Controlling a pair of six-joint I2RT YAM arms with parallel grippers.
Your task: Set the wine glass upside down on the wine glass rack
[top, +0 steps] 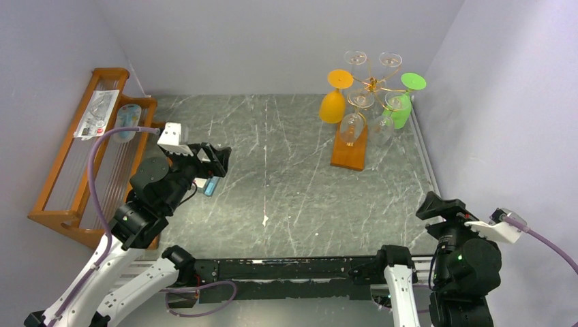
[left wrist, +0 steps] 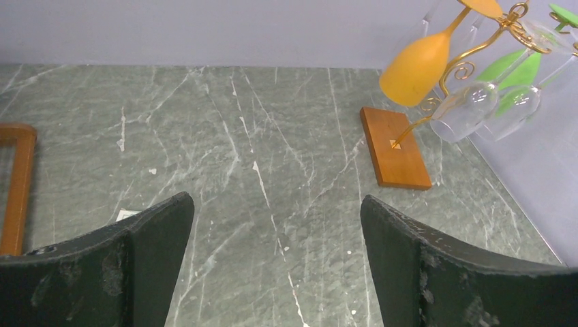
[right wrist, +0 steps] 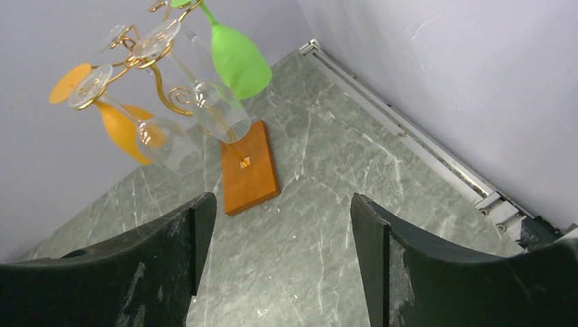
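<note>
since glasses (top: 351, 127) hang bowl-down on the rack (top: 349, 155), hanging looks done; left fingers (left wrist: 136, 272) and right fingers (right wrist: 157, 272) gape empty, so only pulling back seems left.

wine glass rack (top: 349, 154) far right, glasses (top: 332, 106) hung on it

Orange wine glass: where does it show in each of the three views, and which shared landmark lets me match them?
Top external: the orange wine glass is upper right of centre, hanging upside down on the left side of the wine glass rack.
Left wrist: top right, above the rack's wooden base.
Right wrist: upper left, partly behind a clear glass.
Shared landmark: the orange-brown wooden base, visible in all three views.
</note>
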